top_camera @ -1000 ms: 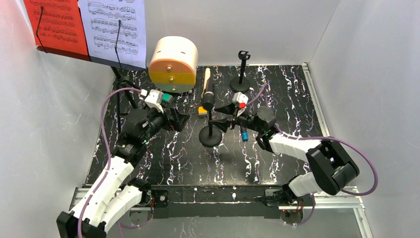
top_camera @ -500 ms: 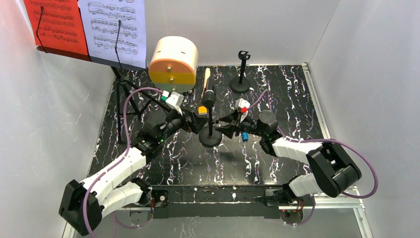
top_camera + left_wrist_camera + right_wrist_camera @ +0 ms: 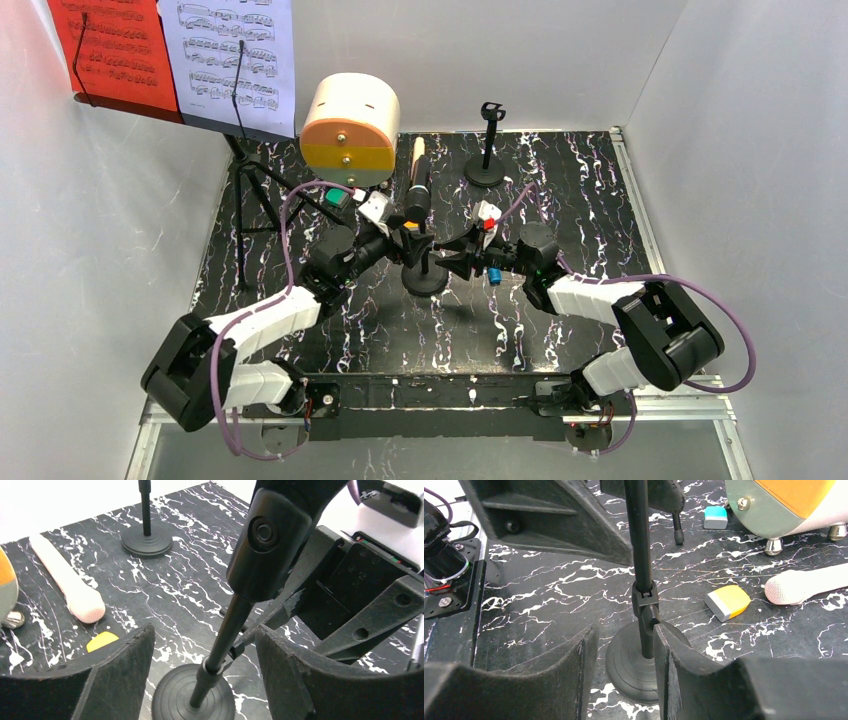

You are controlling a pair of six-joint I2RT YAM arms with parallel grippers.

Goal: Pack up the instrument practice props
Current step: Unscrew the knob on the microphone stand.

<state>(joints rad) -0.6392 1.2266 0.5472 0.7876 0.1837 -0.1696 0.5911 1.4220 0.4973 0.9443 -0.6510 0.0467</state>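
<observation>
A black microphone (image 3: 417,200) sits in a black round-based mic holder (image 3: 425,272) mid-table. My left gripper (image 3: 398,240) stands open on its left. In the left wrist view the holder's pole (image 3: 222,640) rises between the left fingers (image 3: 127,665), touching neither. My right gripper (image 3: 457,258) is open on its right; the pole (image 3: 644,605) stands just past its fingertips (image 3: 669,650). A cream microphone (image 3: 418,155) lies behind. A second holder (image 3: 486,172) stands at the back. The black music rack (image 3: 245,190) holds red (image 3: 110,50) and white (image 3: 235,55) pages at the back left.
A cream and orange drum-shaped case (image 3: 350,125) stands on small feet behind the left gripper. A yellow and white block (image 3: 727,601) and a teal block (image 3: 715,516) lie near it. White walls close in both sides and the back.
My left arm has swung right from beside the case to the mic holder, its jaws narrowing around the pole. The right gripper's jaws have narrowed too.
</observation>
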